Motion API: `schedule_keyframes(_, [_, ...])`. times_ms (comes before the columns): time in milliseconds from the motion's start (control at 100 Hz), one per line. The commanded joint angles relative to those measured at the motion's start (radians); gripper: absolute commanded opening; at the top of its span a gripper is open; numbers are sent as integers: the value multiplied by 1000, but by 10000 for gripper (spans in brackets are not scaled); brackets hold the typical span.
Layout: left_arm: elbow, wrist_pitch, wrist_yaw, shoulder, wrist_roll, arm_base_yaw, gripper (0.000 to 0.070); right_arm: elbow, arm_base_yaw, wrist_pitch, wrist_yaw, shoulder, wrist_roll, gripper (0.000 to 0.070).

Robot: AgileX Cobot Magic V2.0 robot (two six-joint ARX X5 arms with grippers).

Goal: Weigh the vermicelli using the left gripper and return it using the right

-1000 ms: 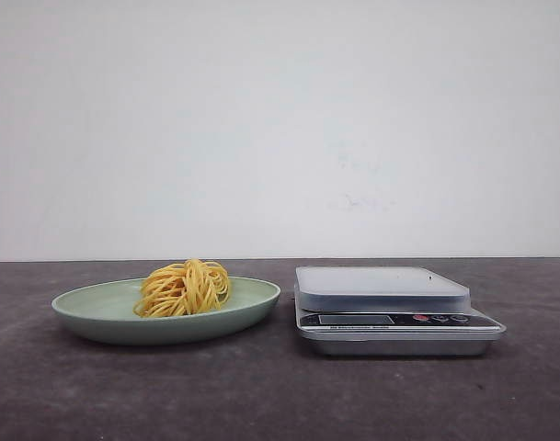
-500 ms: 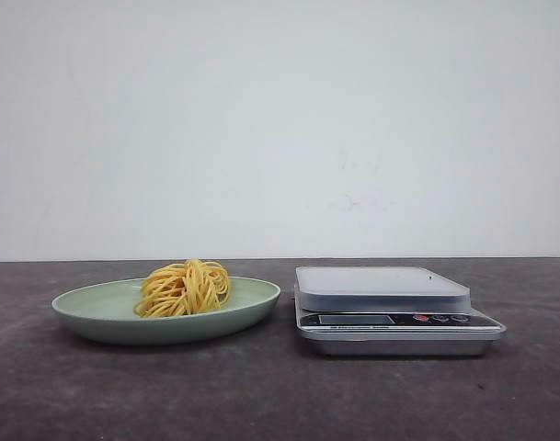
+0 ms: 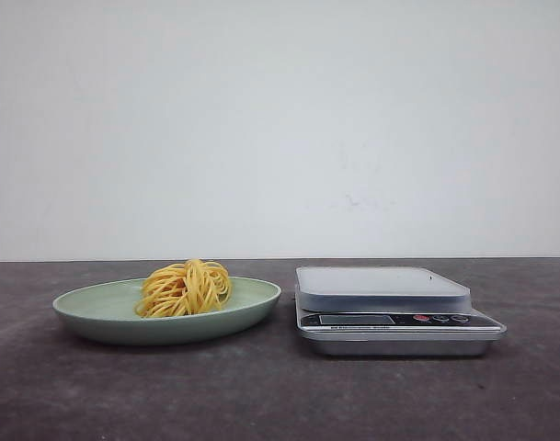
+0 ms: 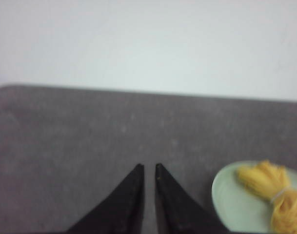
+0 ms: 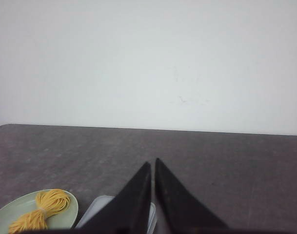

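Observation:
The vermicelli [image 3: 184, 288], a nest of yellow strands, lies in the middle of a pale green plate [image 3: 96, 317] on the left of the dark table. Neither gripper shows in the front view. In the left wrist view my left gripper [image 4: 148, 166] is empty over bare table, its jaws nearly together with a thin slit between them; the plate [image 4: 231, 200] and vermicelli [image 4: 270, 187] lie off to one side. In the right wrist view my right gripper [image 5: 153, 162] is shut and empty above the scale [image 5: 97, 214], with the vermicelli [image 5: 46, 207] further off.
A silver kitchen scale [image 3: 381, 289] with a flat grey platform and a front display stands just right of the plate. A plain white wall closes the back of the table.

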State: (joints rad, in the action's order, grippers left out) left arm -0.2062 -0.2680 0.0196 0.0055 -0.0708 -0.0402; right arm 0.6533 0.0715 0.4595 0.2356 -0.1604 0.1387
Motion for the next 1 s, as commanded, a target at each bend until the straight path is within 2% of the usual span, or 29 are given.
schedule_keyframes(0, [27, 32, -5, -2, -12, 4, 3, 11, 0, -11, 0, 0, 11, 5])
schedule_keyframes(320, [158, 149, -17, -2, -9, 21, 3, 11, 0, -11, 0, 0, 11, 5])
schedule_keyframes(460, [193, 150, -29, -2, -12, 21, 3, 11, 0, -11, 0, 0, 11, 5])
schedule_keyframes(620, [193, 76, -29, -2, -11, 23, 3, 11, 0, -11, 0, 0, 11, 5])
schedule_keyframes(990, [192, 81, -43, -2, 3, 23, 3, 11, 0, -11, 0, 0, 11, 5])
